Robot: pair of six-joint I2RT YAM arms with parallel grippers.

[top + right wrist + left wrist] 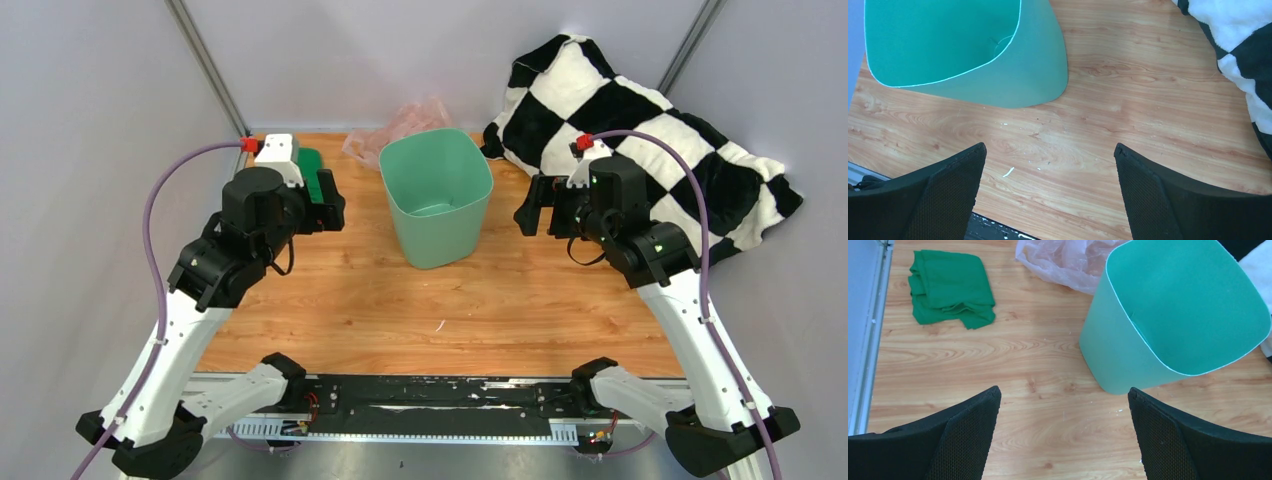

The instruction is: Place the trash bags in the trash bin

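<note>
The mint-green trash bin [437, 196] stands upright mid-table; it also shows in the left wrist view [1168, 315] and the right wrist view [973, 55]. The pale-pink translucent trash bag [403, 124] lies crumpled on the table behind the bin, its edge visible in the left wrist view [1063, 260]. My left gripper [328, 205] is open and empty, left of the bin; in its wrist view [1064, 395] only bare wood lies between the fingers. My right gripper [532, 212] is open and empty, right of the bin, over bare wood in its wrist view [1050, 150].
A small dark green folded cloth [950, 287] lies at the back left. A black-and-white checkered cushion [640, 130] fills the back right corner. Grey walls enclose the table on three sides. Small white scraps [1008, 172] lie on the wood.
</note>
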